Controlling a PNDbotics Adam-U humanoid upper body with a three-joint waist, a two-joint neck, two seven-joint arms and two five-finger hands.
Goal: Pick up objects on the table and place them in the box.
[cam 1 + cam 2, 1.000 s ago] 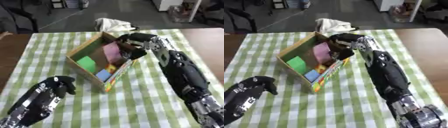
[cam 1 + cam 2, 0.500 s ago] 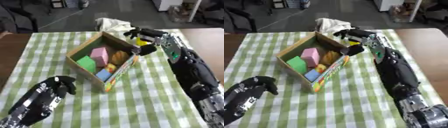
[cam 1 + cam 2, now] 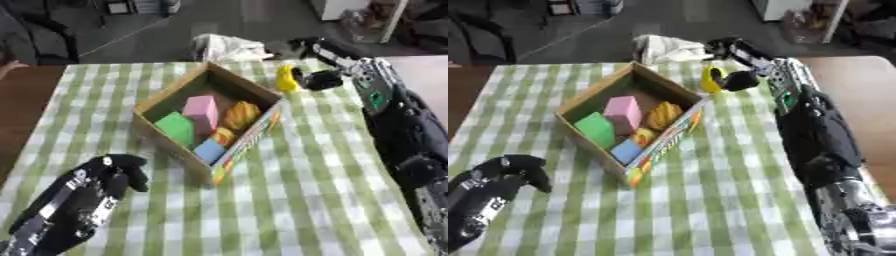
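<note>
A cardboard box (image 3: 161, 99) stands mid-table on the green checked cloth. In it lie a pink block (image 3: 200, 109), a green block (image 3: 177, 128), a blue block (image 3: 210, 149) and an orange-yellow piece (image 3: 239, 115). A small yellow object (image 3: 285, 78) stands on the cloth just past the box's far right corner. My right hand (image 3: 325, 77) is open right beside it, thumb close to its right side and fingers stretched above it; whether they touch is unclear. My left hand (image 3: 96, 190) rests at the lower left with fingers curled, holding nothing.
A crumpled white cloth (image 3: 226, 48) lies at the table's far edge behind the box. Bare brown tabletop (image 3: 26, 100) shows to the left of the cloth. Dark chairs and floor lie beyond the table.
My right hand has drawn out from over the box and gone back and right to the yellow object. The orange-yellow piece now shows in the box. The left hand is still.
</note>
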